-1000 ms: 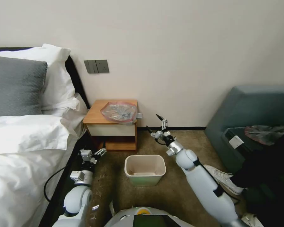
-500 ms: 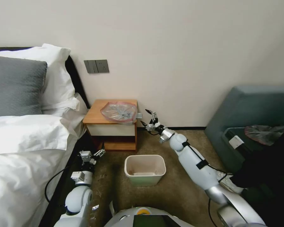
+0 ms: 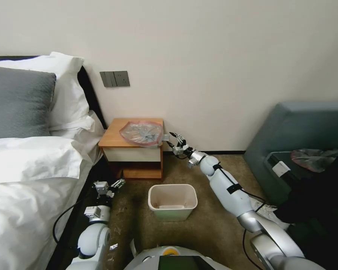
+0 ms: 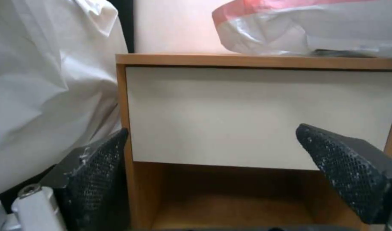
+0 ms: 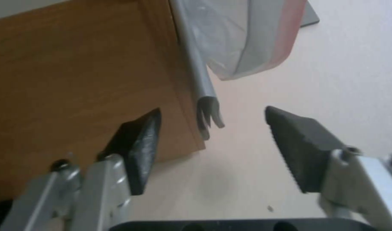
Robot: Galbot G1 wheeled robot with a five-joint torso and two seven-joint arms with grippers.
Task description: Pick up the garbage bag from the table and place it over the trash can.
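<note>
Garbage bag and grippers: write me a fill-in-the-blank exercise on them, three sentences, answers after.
1. The garbage bag lies on top of the ____.
2. The trash can stands on the carpet with ____ over its rim.
3. The right gripper, fingers open, is beside the table, at the bag's overhanging edge, while the left gripper waits low by the ____.

Missing words: table; no bag; bed

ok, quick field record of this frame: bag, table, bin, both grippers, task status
garbage bag: lying on the table top, right edge overhanging the side
table: wooden nightstand between bed and wall
trash can: upright on the carpet in front of the table, no bag over it
right gripper: open, beside the table's right edge, fingers either side of the hanging bag edge, not closed on it
left gripper: open, low by the bed, facing the drawer front
status: bag not yet picked up
</note>
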